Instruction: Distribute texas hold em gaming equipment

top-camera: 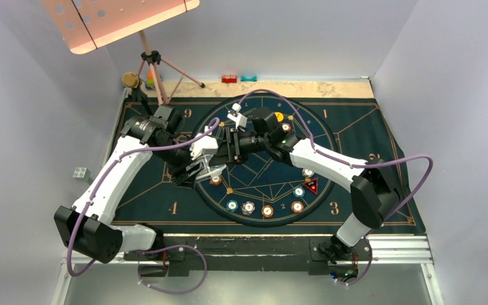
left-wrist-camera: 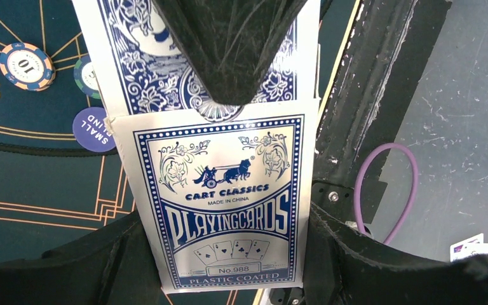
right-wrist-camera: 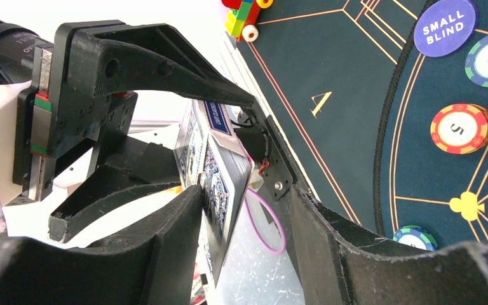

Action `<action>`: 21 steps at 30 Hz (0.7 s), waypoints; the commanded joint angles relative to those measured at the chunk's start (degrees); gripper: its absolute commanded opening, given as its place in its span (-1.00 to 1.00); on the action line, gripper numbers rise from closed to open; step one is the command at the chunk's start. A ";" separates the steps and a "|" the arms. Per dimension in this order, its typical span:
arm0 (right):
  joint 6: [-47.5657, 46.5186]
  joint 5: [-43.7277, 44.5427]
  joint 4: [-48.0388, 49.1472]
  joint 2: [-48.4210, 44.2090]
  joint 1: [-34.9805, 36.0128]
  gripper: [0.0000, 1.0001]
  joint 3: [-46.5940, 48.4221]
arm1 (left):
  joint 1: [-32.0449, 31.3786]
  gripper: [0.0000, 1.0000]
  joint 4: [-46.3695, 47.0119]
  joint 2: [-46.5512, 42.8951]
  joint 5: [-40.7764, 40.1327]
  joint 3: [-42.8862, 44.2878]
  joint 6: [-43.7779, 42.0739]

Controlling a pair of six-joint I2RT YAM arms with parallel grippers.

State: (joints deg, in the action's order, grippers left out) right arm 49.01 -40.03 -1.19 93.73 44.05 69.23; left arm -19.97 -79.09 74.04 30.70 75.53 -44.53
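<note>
Plain pale walls [top-camera: 432,57] box in the table [top-camera: 260,287] — a pink perforated stand [top-camera: 117,19] on a tripod [top-camera: 155,70] rises far-left.

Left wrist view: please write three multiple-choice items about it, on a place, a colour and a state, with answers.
1. From the card box, the SMALL BLIND disc is: A right; B left, on the mat; C on top.
2. The box's print is: A red; B green; C blue.
3. Jaws of the left gripper: A shut on the box; B open, empty; C unseen.
Key: B, it shows past the box's left edge; C, blue lettering on white; A, fingers press both sides.
</note>
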 commanded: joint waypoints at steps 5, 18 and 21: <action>-0.94 2.28 -0.21 -3.39 -1.96 0.01 -2.36 | -0.16 -1.00 -0.93 -1.63 4.37 0.79 0.35; -2.33 3.61 -2.42 -6.40 -4.27 -0.06 -3.07 | -0.13 -1.00 -0.58 -2.57 4.27 -0.67 0.24; -3.30 4.30 -4.13 -6.70 -4.58 -0.09 -2.46 | -0.11 -1.00 -0.40 -2.89 4.20 -0.97 0.24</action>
State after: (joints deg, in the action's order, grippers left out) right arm 48.40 -38.41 -2.37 89.32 40.25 66.17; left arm -19.97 -79.37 73.58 31.18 74.98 -44.10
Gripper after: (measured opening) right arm 0.468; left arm 0.698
